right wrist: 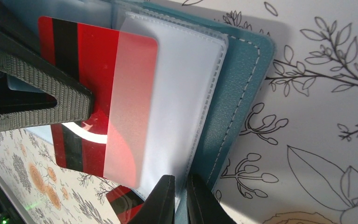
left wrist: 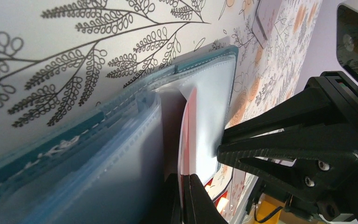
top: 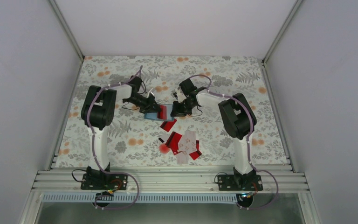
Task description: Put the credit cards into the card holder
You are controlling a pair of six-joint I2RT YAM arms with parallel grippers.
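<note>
Mid-table, betw. the two wrists: card holder lies open on the floral cloth, teal cover down, clear pockets fanned up.
Card in play: red card w/ black stripe, approx. half under the top clear sleeve, other half sticking out.
L gripper: jaws closed narrow on the red card's free end; card sits edge-on betw. them.
R gripper: jaws nearly shut, slightly open around the sleeve's edge. Can't tell if the teal cover is between them too.
Remaining stock: loose cards, red and pale, overlapping in a heap on the near side of the holder; small red blob just beside the heap.
Handling (judged): card light, stiff, slick, v. thin. Grip flat across a long edge, as now. Sleeve soft and floppy, prob. buckles if the card goes in skew.
Step (judged): mid-insertion; push along the pocket's axis while R holds the mouth.
Risk (judged): card slipping in the jaws; holder sliding on the cloth.
</note>
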